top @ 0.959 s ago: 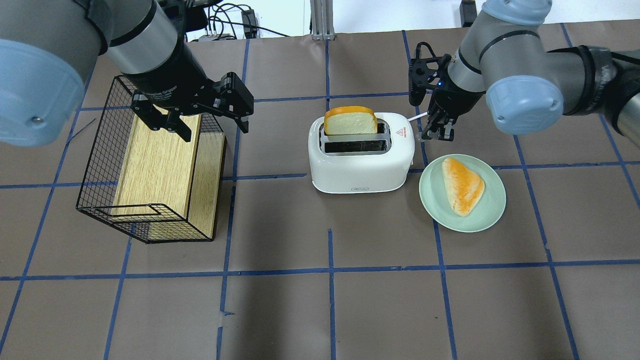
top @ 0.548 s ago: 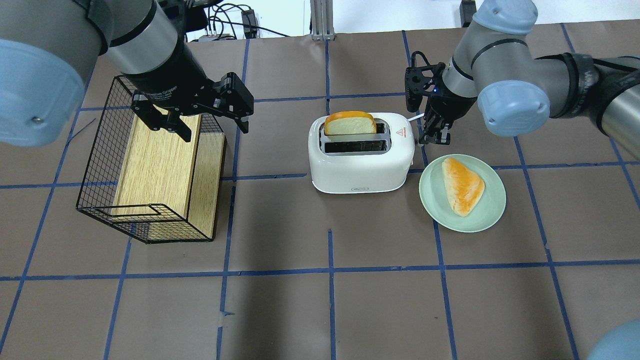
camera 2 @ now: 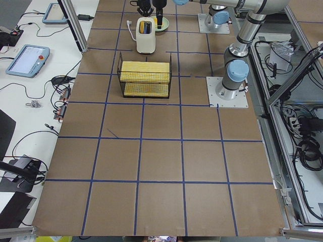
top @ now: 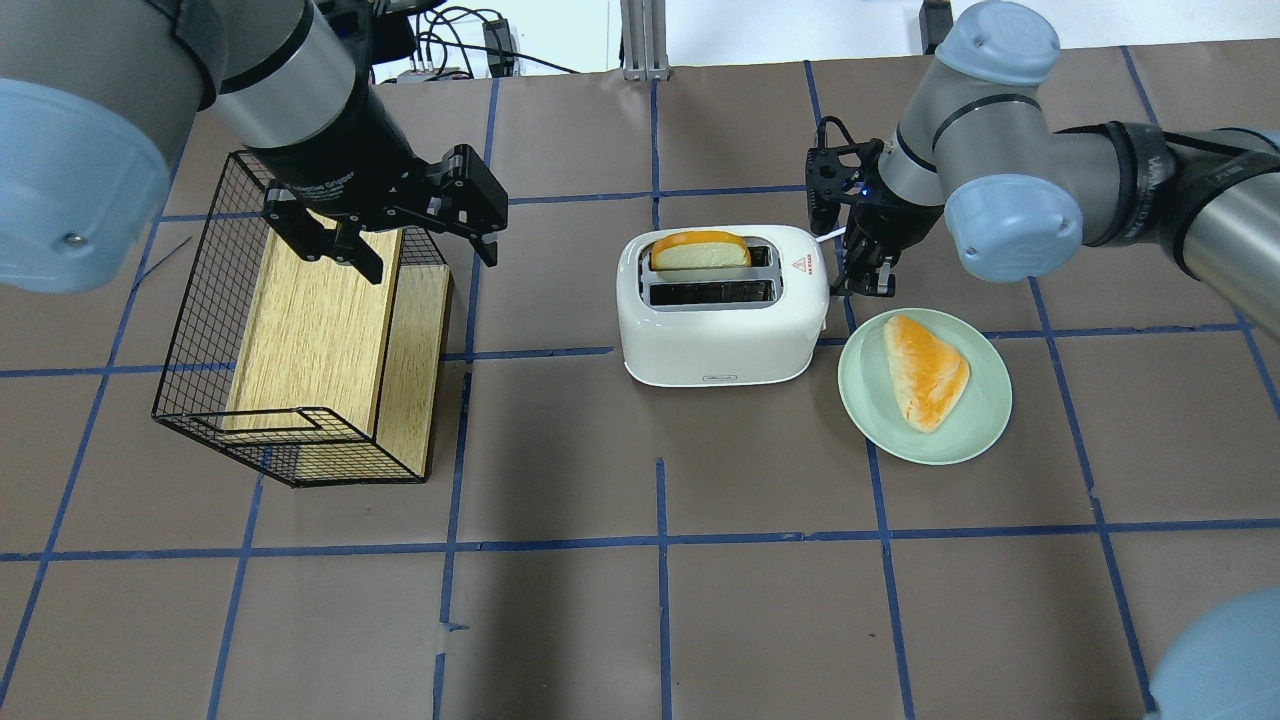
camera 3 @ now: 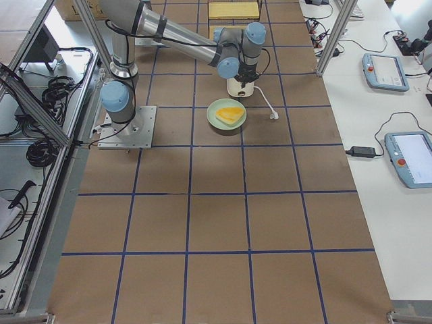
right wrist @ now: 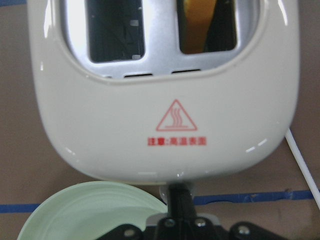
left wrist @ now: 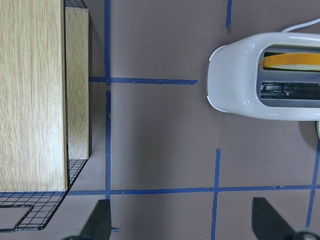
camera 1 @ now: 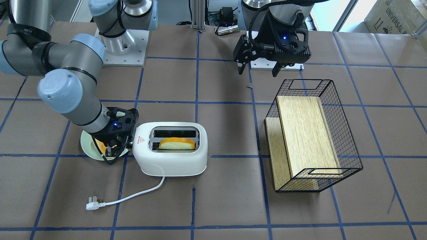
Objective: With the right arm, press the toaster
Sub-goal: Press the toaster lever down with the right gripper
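Press in hand: my right gripper (top: 870,280), jaws pressed together, bears down at the end of the toaster (top: 722,335). Next, I judge, a straight downward push until it latches.

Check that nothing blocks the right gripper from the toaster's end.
Nothing visible does. The right gripper sits at the toaster end that carries the sticker, its fingertip seemingly touching it in the wrist view. The green plate lies beside them, not between.

Readable markings: two spots.
toaster (right wrist: 165,75) top: red triangle hot-surface sticker (right wrist: 175,116), red line "注意:高温表面" under it. cardboard box (camera 1: 397,16) beyond the table's corner: "UNIVERSAL R…", cut off.
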`<state>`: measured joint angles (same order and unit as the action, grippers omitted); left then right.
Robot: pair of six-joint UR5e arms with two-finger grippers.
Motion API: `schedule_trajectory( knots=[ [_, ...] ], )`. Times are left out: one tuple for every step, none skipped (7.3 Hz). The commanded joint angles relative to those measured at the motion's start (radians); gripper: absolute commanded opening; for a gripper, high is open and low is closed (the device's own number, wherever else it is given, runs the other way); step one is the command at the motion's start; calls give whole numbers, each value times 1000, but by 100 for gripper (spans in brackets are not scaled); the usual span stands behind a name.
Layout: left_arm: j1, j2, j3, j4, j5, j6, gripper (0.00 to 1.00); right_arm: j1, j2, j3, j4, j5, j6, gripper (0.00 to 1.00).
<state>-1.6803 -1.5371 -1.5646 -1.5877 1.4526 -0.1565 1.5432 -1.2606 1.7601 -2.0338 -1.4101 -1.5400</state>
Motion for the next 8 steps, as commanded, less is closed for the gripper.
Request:
schedule_trajectory(
  knots=[
    [-1,0,0,0,-1,0,100,0,21,1,-22,-1,0,10],
    [-1,0,0,0,-1,0,100,0,26,1,-22,-4,-5,10],
    [-1,0,0,0,0,0,100,0,26,1,-22,-6,-6,10],
    [-1,0,0,0,0,0,100,0,26,1,-22,-4,-6,10],
    [1,0,0,0,-1,0,100,0,26,1,-22,-4,-6,10],
    [1,0,0,0,0,0,100,0,24,-7,-20,-7,-2,10],
    [1,0,0,0,0,0,100,0,8,-22,1,-6,17,11],
    [-1,0,0,0,-1,0,100,0,-21,-52,61,-15,40,21]
  ],
)
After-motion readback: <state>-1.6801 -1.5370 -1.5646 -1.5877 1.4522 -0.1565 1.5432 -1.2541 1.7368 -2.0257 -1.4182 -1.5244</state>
